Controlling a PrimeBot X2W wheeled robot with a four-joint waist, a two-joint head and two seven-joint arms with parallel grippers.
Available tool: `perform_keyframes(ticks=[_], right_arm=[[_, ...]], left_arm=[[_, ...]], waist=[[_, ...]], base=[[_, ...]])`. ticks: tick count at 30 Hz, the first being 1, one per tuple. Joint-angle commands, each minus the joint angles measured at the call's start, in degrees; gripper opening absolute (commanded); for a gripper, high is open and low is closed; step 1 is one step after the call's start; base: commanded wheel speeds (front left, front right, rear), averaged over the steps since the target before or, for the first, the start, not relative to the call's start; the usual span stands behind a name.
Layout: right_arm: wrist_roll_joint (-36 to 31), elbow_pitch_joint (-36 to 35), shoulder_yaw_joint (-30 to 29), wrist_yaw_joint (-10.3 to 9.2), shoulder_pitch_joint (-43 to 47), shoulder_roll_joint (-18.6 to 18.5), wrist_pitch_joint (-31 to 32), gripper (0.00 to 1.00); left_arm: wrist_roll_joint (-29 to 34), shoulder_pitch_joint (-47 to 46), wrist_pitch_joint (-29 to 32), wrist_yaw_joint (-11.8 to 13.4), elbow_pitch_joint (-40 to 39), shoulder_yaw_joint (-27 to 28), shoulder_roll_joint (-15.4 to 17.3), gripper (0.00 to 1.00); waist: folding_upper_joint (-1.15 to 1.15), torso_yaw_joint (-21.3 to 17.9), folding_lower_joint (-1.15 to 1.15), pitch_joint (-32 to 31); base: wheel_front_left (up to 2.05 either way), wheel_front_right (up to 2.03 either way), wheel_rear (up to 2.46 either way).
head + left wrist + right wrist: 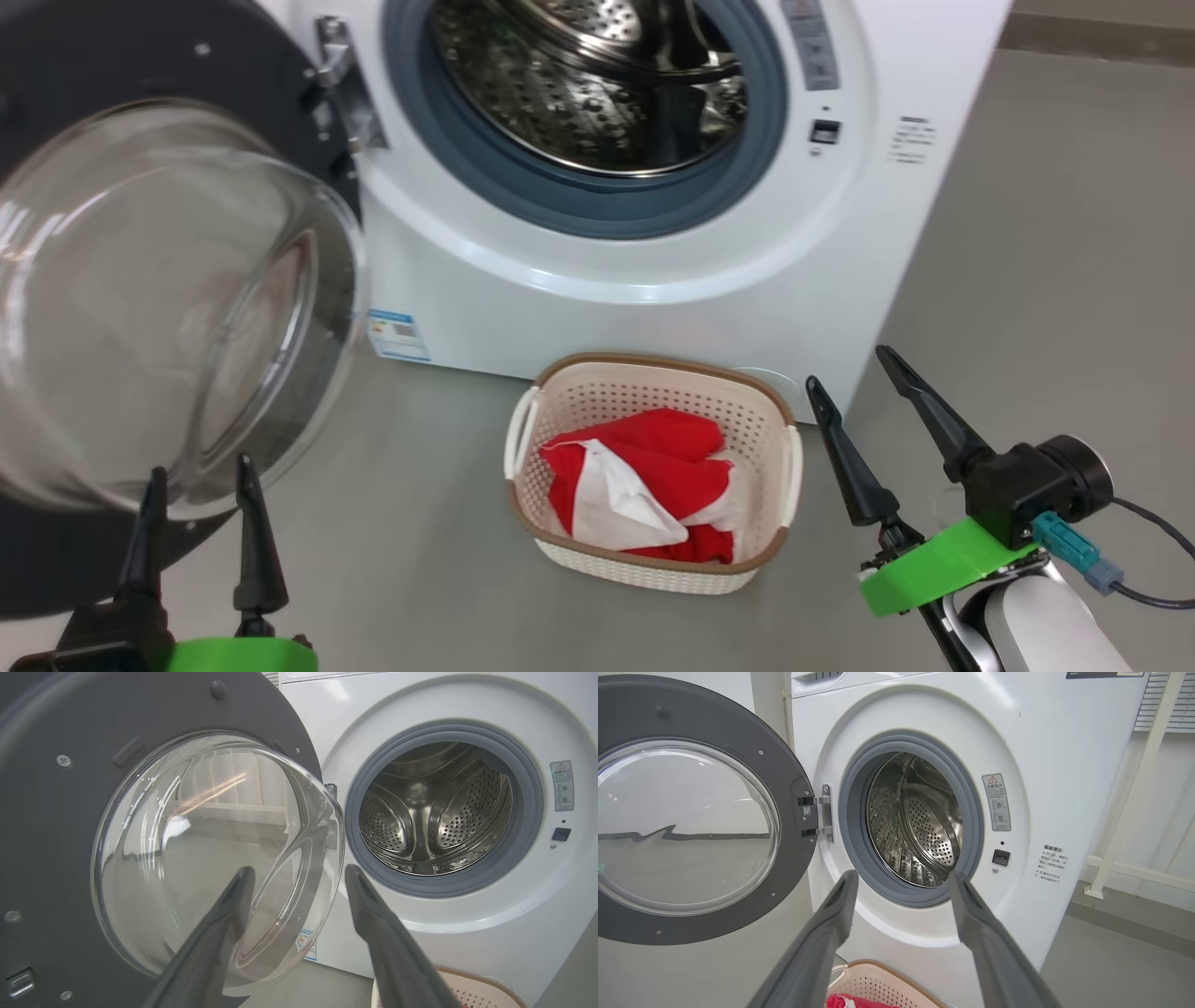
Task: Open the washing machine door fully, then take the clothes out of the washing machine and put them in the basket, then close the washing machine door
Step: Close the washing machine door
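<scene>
The white washing machine (pixel 653 308) stands ahead with its steel drum (pixel 597 84) showing bare metal. Its round door (pixel 140 299) hangs swung out to the left, glass bowl facing me; the same door (pixel 691 826) shows at the left of the right wrist view. On the floor before the machine sits the cream basket (pixel 653 373) holding the red and white clothes (pixel 644 485). My left gripper (pixel 201 471) is open, fingertips just in front of the door glass (pixel 205 849). My right gripper (pixel 854 369) is open to the right of the basket, holding nothing.
Grey floor (pixel 1055 280) spreads to the right of the machine. A cream-white frame (pixel 1134 826) stands by the wall at the machine's right side. A blue label sticker (pixel 399 336) sits low on the machine front.
</scene>
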Motion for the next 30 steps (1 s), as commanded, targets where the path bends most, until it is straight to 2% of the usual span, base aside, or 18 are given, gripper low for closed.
perform_keyframes(ticks=[1, 15, 28, 29, 30], right_arm=[[0.7, -1.3, 1.3, 0.36, -2.5, -0.1, -0.4, 1.00], [0.6, -0.7, 1.6, 0.36, -1.8, 0.5, -0.4, 1.00], [0.5, -0.1, 1.2, 0.36, -0.7, 1.3, -0.4, 1.00], [0.6, -0.1, 1.3, 0.36, -0.7, 1.3, -0.4, 1.00], [0.6, -0.1, 1.4, 0.36, -0.6, 1.3, -0.4, 1.00]], left_arm=[[0.5, -1.7, -0.5, 0.6, -1.5, 2.2, 0.7, 1.00], [2.8, -0.5, -0.5, 3.6, -1.5, 2.9, 1.0, 1.00], [3.0, 0.5, -0.2, 4.7, -0.8, 2.6, 1.8, 1.00], [3.1, 0.6, 0.0, 4.8, -0.8, 2.7, 2.0, 0.68], [3.3, 0.7, 0.2, 5.0, -0.8, 2.7, 2.2, 0.27]], waist=[[0.00, 2.5, 0.00, -0.5], [0.00, 8.2, 0.00, -2.5], [0.00, 9.6, 0.00, -3.5], [0.00, 9.6, 0.00, -3.5], [0.00, 9.6, 0.00, -3.5]], base=[[0.00, 0.00, 0.00], [0.00, 0.00, 0.00], [0.00, 0.00, 0.00], [0.00, 0.00, 0.00], [0.00, 0.00, 0.00]])
